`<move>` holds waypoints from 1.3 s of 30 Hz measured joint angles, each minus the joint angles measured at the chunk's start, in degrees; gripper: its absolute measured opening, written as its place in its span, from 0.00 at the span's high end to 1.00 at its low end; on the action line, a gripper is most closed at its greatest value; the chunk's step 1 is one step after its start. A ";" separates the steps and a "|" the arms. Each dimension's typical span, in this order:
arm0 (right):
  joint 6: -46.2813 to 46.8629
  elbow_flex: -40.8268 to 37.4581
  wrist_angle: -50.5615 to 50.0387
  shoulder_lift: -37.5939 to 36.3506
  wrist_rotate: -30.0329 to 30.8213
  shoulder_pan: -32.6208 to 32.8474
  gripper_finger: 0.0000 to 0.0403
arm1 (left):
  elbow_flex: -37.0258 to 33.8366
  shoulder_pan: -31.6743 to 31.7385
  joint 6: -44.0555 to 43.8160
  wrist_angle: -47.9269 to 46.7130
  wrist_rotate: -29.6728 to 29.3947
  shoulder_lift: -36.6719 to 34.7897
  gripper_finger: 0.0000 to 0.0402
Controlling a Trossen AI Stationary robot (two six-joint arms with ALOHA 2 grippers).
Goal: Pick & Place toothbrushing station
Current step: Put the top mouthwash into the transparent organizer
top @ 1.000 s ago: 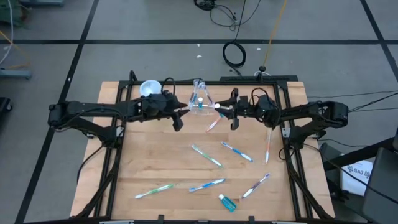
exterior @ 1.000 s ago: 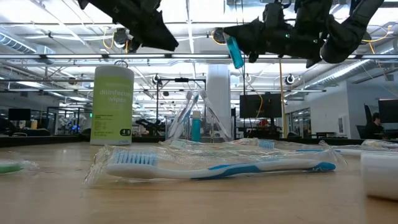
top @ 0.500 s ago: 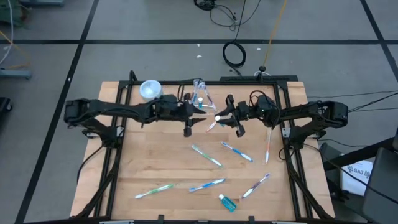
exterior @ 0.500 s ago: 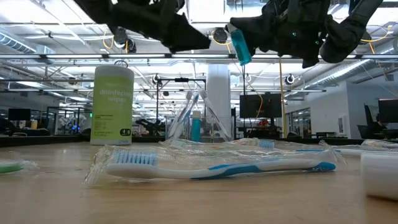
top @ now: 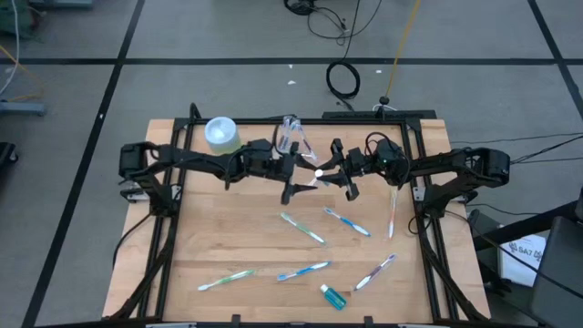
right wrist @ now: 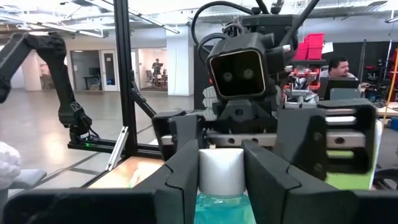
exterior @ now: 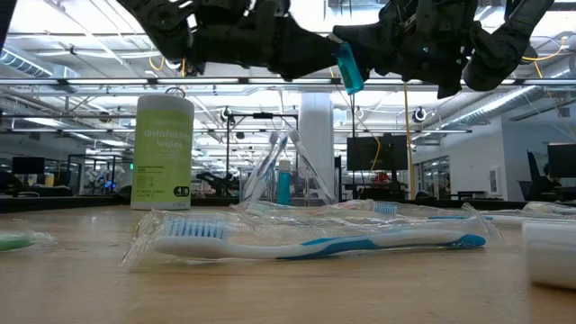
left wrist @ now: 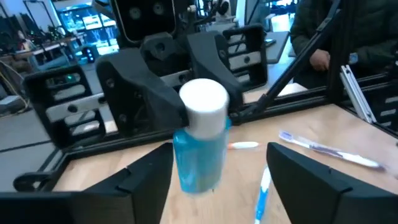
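Left claw (top: 293, 181) swung in over the last second from beside the small clear plastic cup (top: 291, 134) to directly face the right claw (top: 339, 173), near-touching above the wooden counter (top: 228, 237), just in front of the cup. Right claw clamped on small blue tube with white cap (left wrist: 200, 140), held in the air, cap up; barely shifted in that time. Left claw fingers (left wrist: 317, 180) apart, bracketing the tube, not closed on it. Reads as arm-to-arm handover about to happen, likely so left claw can drop tube into cup. Slim blue and green toothbrushes (top: 302, 228) scattered on counter forward of cup; second blue tube (top: 332, 296) near front edge, well away from cup. Cup holds a few items already. Most of the station not yet placed.
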 joint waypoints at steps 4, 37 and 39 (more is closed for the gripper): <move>0.00 0.04 0.08 -0.07 0.08 -0.02 0.76 | 4.64 0.26 -1.21 -2.53 0.26 3.16 0.30; 1.91 0.08 -0.85 -0.07 -0.13 -0.11 0.71 | 9.70 1.25 11.07 -13.22 3.61 3.89 0.65; 1.87 0.08 -0.85 -0.07 -0.16 -0.11 0.70 | 9.69 1.25 11.12 -13.20 3.61 3.87 0.67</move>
